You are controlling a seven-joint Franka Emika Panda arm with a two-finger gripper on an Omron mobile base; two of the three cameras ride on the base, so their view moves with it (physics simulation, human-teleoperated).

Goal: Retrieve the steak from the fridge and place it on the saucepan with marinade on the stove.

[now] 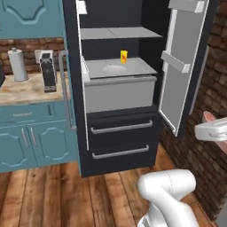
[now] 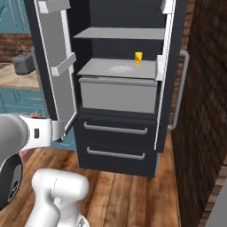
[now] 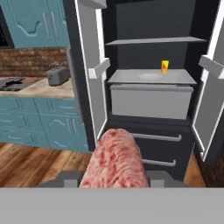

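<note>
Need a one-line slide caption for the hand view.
Gripper holds the steak before the open fridge.

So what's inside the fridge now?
In the open fridge, a small yellow carton stands on the grey shelf, beside a faint round mark. The upper shelf looks bare. The bin below and both drawers are shut, so their contents are hidden.

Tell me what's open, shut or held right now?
Fridge: both doors open.
Fridge drawers: shut.
Steak: held in the pincer, out of the fridge.
Yellow carton: upright on the shelf.
Teal cabinet doors: shut.
</note>
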